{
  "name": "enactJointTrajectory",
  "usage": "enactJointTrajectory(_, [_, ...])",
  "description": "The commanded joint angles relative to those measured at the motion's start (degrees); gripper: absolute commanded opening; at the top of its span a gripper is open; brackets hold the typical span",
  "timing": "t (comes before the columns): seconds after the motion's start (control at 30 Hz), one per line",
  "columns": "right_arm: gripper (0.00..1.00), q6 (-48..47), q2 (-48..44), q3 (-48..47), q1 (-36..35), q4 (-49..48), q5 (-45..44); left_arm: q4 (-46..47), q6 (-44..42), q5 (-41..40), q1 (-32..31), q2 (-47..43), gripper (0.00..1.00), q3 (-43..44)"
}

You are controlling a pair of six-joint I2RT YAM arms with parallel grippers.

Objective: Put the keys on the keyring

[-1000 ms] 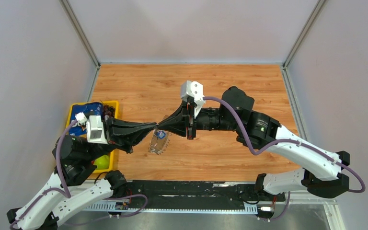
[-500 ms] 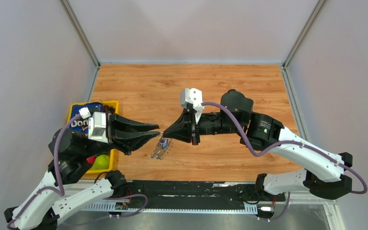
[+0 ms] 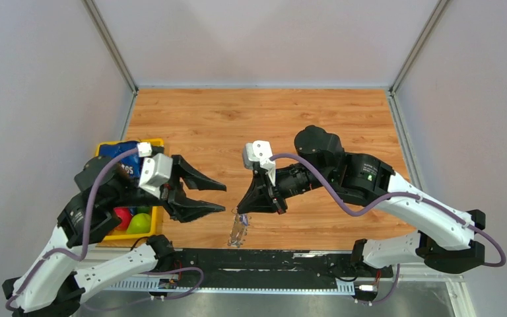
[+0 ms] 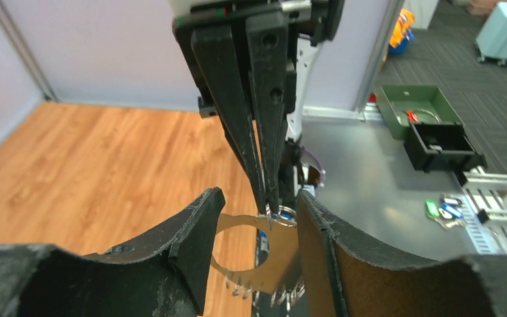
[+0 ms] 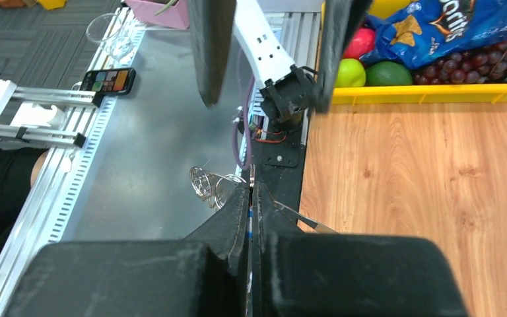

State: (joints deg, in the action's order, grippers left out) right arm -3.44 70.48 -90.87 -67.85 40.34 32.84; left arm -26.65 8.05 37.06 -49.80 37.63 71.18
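My right gripper (image 3: 237, 211) is shut, its fingers pointing left and slightly down over the table. Slivers of the key's (image 5: 249, 216) blue head show between its pads. The keyring (image 3: 239, 230), a big silver hoop with a jagged fringe, hangs from those fingertips; how it joins the key is hidden. In the left wrist view the right gripper (image 4: 269, 211) comes down from above and the keyring (image 4: 252, 281) dangles beneath it. My left gripper (image 3: 224, 199) stands open just left of the hoop, touching nothing, and the hoop shows in the gap of the left gripper (image 4: 261, 198).
A yellow bin (image 3: 132, 238) at the table's left edge holds a blue chips bag (image 3: 122, 168), grapes (image 5: 475, 66) and red and green fruit (image 3: 138, 223). A black rail (image 3: 270, 257) runs along the near edge. Grey walls close in the wooden table (image 3: 270, 119).
The left gripper let go and opened. The right gripper stayed shut and carried the hanging hoop toward the near edge.
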Motion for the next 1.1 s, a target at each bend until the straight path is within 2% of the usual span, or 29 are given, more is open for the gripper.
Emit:
enactJointTrajectory(0.0, [0.00,-2.1,1.1,-4.1,-0.2,2.9,3.6,-8.1,-2.2,5.9,0.1,3.6,0.56,2.3])
enactJointTrajectory(0.4, [0.00,-2.0,3.2,-4.8,-0.3,4.6,-0.6,-14.3,-1.3,5.2,0.1,7.6,0.55,4.2])
enactJointTrajectory(0.63, [0.00,-1.3,5.4,-6.2,-0.3,4.8,-3.4,-19.1,-2.3,4.3,0.1,9.9,0.48,5.6])
enactJointTrajectory(0.77, [0.00,-1.2,5.6,-6.6,-0.3,4.8,-3.5,-20.9,-3.1,3.0,0.1,10.2,0.42,5.7])
enactJointTrajectory(1.07, [0.00,-1.4,5.3,-6.6,-0.3,5.2,-2.9,-21.7,-3.8,-4.4,0.1,9.2,0.40,6.3])
